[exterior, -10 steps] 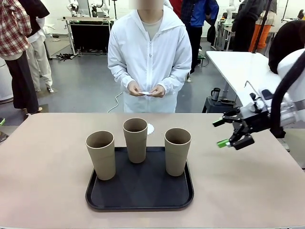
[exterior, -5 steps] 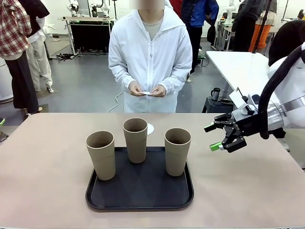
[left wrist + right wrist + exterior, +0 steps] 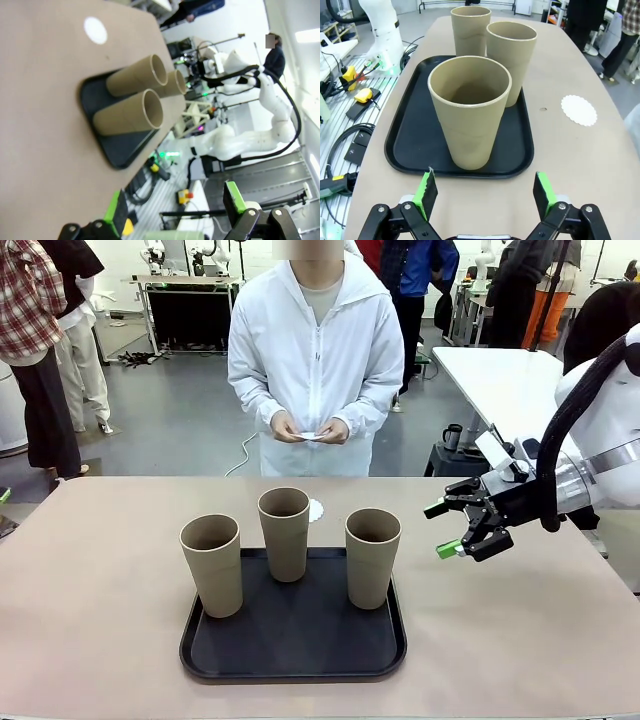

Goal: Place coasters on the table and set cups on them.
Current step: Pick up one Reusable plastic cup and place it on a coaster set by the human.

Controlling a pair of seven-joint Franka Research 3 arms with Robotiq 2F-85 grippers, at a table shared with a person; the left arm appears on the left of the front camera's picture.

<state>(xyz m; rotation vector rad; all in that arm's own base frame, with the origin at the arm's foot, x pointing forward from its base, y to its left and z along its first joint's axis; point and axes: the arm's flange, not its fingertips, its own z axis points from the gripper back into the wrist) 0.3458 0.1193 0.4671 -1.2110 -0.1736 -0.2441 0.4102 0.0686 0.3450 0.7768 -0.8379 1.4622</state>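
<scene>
Right wrist view | right hand (image 3: 485, 189) wide open | nearest cup (image 3: 470, 110) just ahead, untouched, on tray (image 3: 411, 125)

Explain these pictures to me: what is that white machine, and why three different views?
It is a two-armed robot at a table. The front picture looks across at a person; the other two come from cameras on each wrist. Three cups stand on a black tray; one coaster lies on the table beyond it. The right fingers are open and empty, beside the tray; the left fingers are open too. The person's hands hold something white.
</scene>
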